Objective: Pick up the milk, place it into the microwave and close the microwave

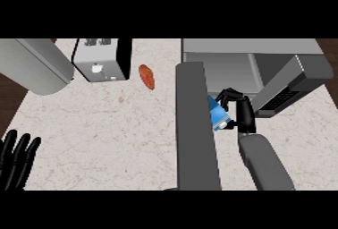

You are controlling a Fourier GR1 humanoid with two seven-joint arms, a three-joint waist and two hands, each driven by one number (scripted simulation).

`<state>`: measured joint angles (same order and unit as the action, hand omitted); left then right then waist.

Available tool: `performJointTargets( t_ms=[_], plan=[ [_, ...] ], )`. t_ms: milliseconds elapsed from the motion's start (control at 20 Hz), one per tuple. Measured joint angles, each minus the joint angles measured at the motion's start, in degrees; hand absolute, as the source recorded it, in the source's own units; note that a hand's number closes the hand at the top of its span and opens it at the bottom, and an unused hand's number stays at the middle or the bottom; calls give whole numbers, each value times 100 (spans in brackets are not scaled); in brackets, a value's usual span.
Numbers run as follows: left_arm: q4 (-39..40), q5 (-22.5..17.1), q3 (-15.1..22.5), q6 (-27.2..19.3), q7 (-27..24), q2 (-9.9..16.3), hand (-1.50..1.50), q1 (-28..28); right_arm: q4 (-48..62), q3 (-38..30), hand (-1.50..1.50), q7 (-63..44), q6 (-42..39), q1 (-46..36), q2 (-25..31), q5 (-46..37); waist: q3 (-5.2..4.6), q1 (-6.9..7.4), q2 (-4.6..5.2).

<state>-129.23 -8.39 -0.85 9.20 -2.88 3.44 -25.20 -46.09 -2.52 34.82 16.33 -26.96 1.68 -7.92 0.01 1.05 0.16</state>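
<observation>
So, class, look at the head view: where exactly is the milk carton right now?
The milk carton is right of centre, held in the right robot hand, beside the open microwave door and just in front of the microwave.

On the counter (119, 134), the microwave (251, 58) sits at one o'clock, its door (196, 125) swung out toward six. The milk (218, 114) lies just right of the door. The toaster (102, 58) stands at eleven o'clock, a sausage-like item (147, 76) just to its right.

You've got one milk carton (218, 114), one microwave (264, 62), one toaster (100, 60), one orange-red food item (147, 76), and two hands (18, 157) (239, 109)
</observation>
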Motion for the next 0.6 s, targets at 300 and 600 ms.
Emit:
performJointTargets(
  t_ms=[300, 600],
  plan=[
    [136, 0, 6, 58, -62, -25, -150, 139, 1532, -500, 150, 3, 339, -1297, 386, -90, 7, 117, 54],
    [212, -10, 16, 90, 3, -3, -150, 300, 2590, -819, 150, 10, 815, -2108, 813, -201, 13, 230, 111]
  ],
)
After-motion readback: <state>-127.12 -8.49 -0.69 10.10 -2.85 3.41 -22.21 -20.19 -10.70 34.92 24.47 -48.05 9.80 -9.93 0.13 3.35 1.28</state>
